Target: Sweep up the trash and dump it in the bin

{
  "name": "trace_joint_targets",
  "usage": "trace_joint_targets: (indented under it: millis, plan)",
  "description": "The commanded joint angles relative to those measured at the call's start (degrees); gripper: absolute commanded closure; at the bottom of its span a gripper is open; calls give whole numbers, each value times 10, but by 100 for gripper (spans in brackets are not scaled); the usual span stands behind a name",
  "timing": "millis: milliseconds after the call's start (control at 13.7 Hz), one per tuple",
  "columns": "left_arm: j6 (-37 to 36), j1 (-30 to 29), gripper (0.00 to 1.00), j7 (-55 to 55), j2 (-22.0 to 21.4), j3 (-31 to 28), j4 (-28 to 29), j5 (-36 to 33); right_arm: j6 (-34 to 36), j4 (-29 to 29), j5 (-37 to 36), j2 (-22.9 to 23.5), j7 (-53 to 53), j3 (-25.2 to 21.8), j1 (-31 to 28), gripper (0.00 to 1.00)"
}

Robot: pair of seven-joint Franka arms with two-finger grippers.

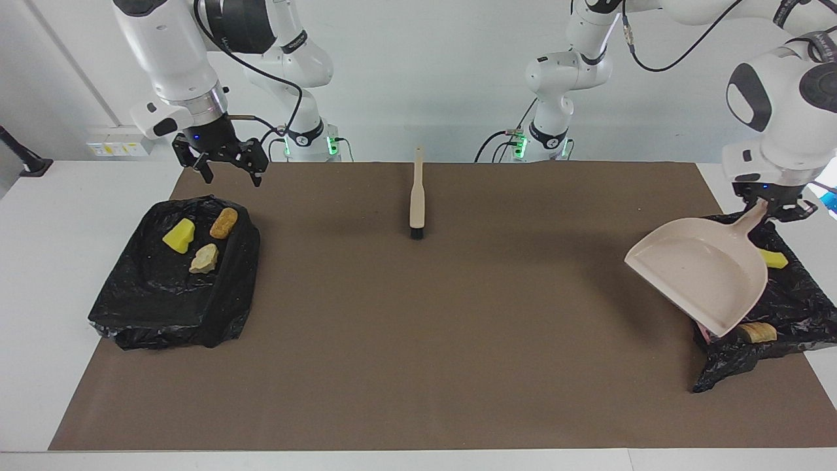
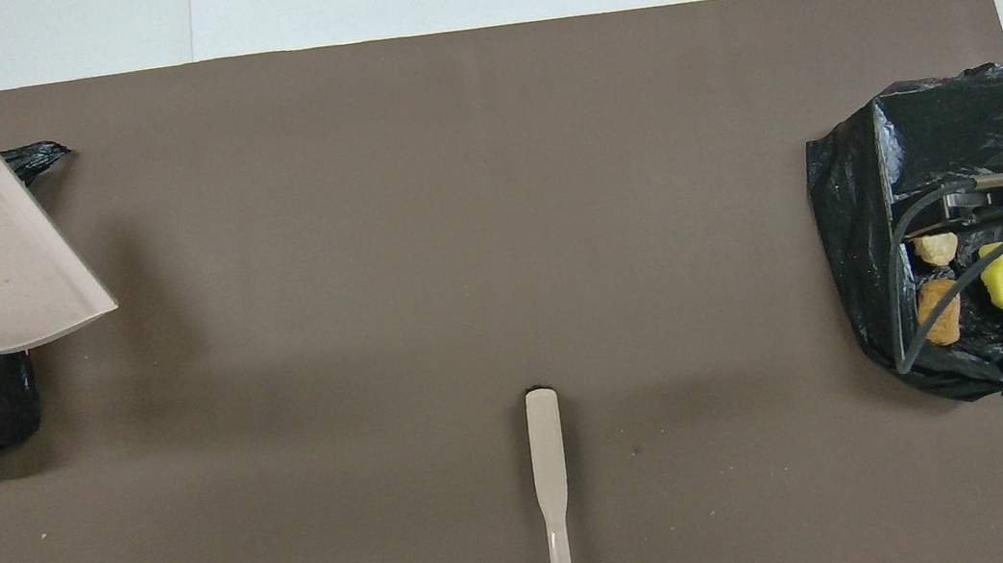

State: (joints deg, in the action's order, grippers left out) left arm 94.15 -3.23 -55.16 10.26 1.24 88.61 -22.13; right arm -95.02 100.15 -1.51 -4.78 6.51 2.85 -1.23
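Trash scraps lie in two black-bagged bins: in the facing view, a yellow sponge chunk (image 1: 178,236), an orange-brown lump (image 1: 223,223) and a pale tan lump (image 1: 203,258) rest on the bin (image 1: 150,307) at the middle left of the frame, while a yellow chunk (image 1: 774,259) and a bread-like lump (image 1: 757,332) show on the second bin (image 1: 794,307) at the lower right, partly covered by the dustpan. No scraps are seen on the brown mat (image 1: 418,340), so the sweeping looks finished, in my judgement. The left tool (image 1: 773,210), at the right edge of the frame, is clamped on the handle of the beige dustpan (image 1: 703,275), which hangs tilted over the second bin with its mouth down toward the middle of the frame (the pan looks empty, so probably it was tipped to let the scraps slide out). The right tool (image 1: 222,171) hovers at the upper left of the frame, over the mat's edge just above the first bin, with its fingers apart and nothing between them; this arm seems to wait. The brush (image 1: 416,196) lies flat on the worktop mat at the upper centre, bristles pointing down the frame, out of the way of both arms. I can read no brand, label or writing on any of these things.
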Motion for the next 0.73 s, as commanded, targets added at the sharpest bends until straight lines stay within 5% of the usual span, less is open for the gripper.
trace_joint_targets:
  millis: [0, 366, 659]
  plan:
    - [-19, 55, 100, 135, 2, -10, -1, 72, -7, 2, 10, -1, -9, -1, -4, 0]
    - [-16, 164, 100, 343, 11, -10, -5, 161, -7, 2, 10, -1, -9, -1, -4, 0]
    - [-7, 261, 100, 556, 104, -10, -86, 180, -7, 2, 10, -1, -9, -1, -4, 0]
